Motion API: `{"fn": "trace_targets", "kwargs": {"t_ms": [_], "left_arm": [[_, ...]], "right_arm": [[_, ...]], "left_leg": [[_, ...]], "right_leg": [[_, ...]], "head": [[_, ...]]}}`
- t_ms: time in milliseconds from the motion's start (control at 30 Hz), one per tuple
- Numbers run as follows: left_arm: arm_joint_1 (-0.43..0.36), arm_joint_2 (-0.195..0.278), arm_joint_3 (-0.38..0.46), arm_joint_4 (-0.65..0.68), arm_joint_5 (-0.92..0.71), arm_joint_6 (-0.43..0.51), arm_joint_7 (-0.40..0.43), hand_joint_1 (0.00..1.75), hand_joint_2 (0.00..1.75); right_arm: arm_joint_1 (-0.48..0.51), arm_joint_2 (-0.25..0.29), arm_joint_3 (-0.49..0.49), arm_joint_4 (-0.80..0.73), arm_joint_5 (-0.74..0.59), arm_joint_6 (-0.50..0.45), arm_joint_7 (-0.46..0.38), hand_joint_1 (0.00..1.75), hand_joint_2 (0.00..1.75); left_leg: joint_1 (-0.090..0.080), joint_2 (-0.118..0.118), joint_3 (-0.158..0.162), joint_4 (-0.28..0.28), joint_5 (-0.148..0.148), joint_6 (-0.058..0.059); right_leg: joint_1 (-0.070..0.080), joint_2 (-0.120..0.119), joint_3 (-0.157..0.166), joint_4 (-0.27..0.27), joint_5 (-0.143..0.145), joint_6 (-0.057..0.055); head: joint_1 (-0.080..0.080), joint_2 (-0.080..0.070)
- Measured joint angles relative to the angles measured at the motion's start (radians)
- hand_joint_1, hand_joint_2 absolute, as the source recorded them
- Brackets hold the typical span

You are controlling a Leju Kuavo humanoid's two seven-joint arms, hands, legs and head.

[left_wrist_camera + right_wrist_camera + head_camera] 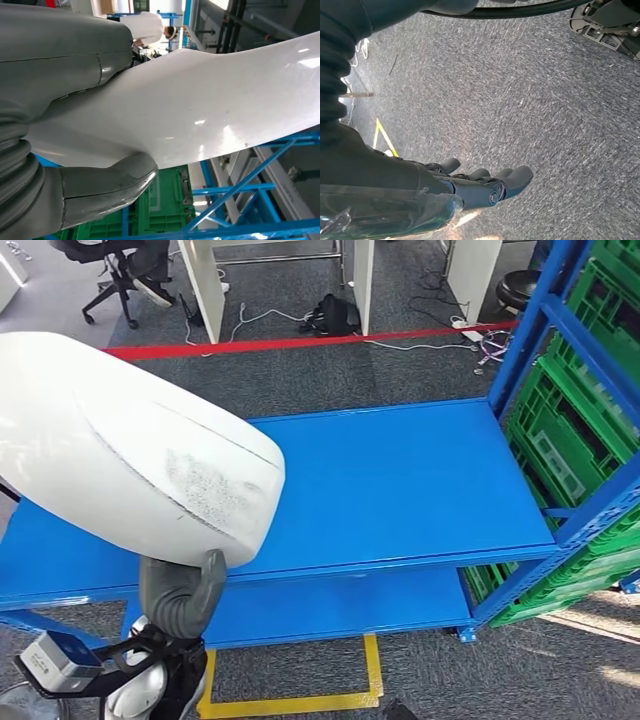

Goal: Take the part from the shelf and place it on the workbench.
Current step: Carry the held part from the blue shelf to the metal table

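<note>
The blue shelf board [400,480] across the middle of the head view is bare from the centre to the right. Its left part is covered by the large white part [128,440] held up by the left hand [181,595]. The right edge is closed off by blue uprights [528,335] and stacked green crates [581,410]. Open grey carpet [531,100] is seen beyond the extended fingers of the right hand [482,185].

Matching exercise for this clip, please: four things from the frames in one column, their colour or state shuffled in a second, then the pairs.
1. part
2. left robot hand
3. right robot hand
4. crates

A. green, stacked in the rack
B. hanging over carpet, holding nothing
C. white, held above the blue shelf
D. gripping the part from below

Pairs: 1-C, 2-D, 3-B, 4-A
</note>
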Motion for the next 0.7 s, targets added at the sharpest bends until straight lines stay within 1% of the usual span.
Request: {"fn": "trace_targets", "kwargs": {"t_ms": [33, 67, 100, 200, 300, 400, 533, 633, 700], "left_arm": [[0.002, 0.000, 0.000, 0.000, 0.000, 0.000, 0.000, 1.69, 1.75], [0.004, 0.000, 0.001, 0.000, 0.000, 0.001, 0.000, 1.69, 1.75], [0.005, 0.000, 0.002, -0.001, -0.001, 0.003, 0.000, 1.69, 1.75], [0.010, 0.000, 0.006, -0.009, -0.008, 0.006, 0.000, 1.69, 1.75], [0.016, 0.000, 0.012, -0.020, -0.010, 0.004, 0.000, 1.69, 1.75], [0.020, 0.000, 0.023, -0.029, -0.011, 0.003, 0.000, 1.69, 1.75], [0.028, 0.000, 0.031, -0.042, -0.014, 0.002, 0.000, 1.69, 1.75], [0.032, 0.000, 0.042, -0.050, -0.013, -0.008, 0.000, 1.69, 1.75], [0.035, 0.000, 0.050, -0.053, -0.013, -0.015, 0.000, 1.69, 1.75]], "right_arm": [[0.000, -0.001, -0.001, 0.000, 0.000, 0.000, 0.000, 0.00, 1.75], [0.000, -0.001, -0.002, 0.000, 0.000, 0.000, -0.004, 0.00, 1.75], [0.000, -0.001, -0.003, 0.000, 0.000, -0.001, -0.013, 0.00, 1.75], [-0.001, -0.001, -0.004, 0.000, 0.004, -0.004, -0.078, 0.00, 1.75], [-0.005, -0.001, -0.005, 0.000, 0.004, 0.015, -0.143, 0.00, 1.75], [-0.005, 0.000, -0.006, 0.000, -0.004, 0.042, -0.200, 0.00, 1.75], [0.002, 0.002, -0.006, 0.000, -0.024, 0.057, -0.315, 0.00, 1.75], [0.007, 0.001, -0.007, 0.000, -0.036, 0.084, -0.403, 0.00, 1.75], [0.011, 0.001, -0.008, 0.000, -0.042, 0.096, -0.429, 0.00, 1.75]], "left_leg": [[0.001, 0.000, -0.001, 0.000, -0.001, -0.010], [0.001, -0.001, -0.003, 0.001, -0.001, -0.012], [0.000, -0.001, -0.004, 0.002, 0.000, -0.007], [0.000, -0.001, -0.007, 0.002, 0.003, -0.001], [0.000, -0.001, -0.010, 0.003, 0.006, 0.005], [-0.002, -0.001, -0.013, 0.005, 0.007, 0.008], [-0.004, -0.001, -0.016, 0.006, 0.008, 0.011], [-0.004, -0.001, -0.016, 0.006, 0.009, 0.014], [-0.005, -0.001, -0.017, 0.006, 0.009, 0.014]], "right_leg": [[0.000, -0.002, 0.001, -0.002, 0.001, 0.001], [0.000, -0.004, 0.002, -0.005, 0.003, 0.003], [0.000, -0.004, 0.005, -0.010, 0.005, 0.006], [-0.001, -0.004, 0.010, -0.024, 0.015, 0.014], [-0.001, -0.004, 0.012, -0.033, 0.022, 0.018], [-0.003, -0.005, 0.012, -0.036, 0.026, 0.021], [-0.004, -0.006, 0.011, -0.038, 0.028, 0.024], [-0.005, -0.006, 0.011, -0.038, 0.029, 0.024], [-0.005, -0.006, 0.011, -0.038, 0.029, 0.025]], "head": [[0.001, 0.000], [0.001, 0.000], [0.001, 0.000], [0.001, 0.000], [0.001, 0.000], [0.001, 0.000], [0.001, 0.000], [0.001, 0.000], [0.000, 0.000]]}}
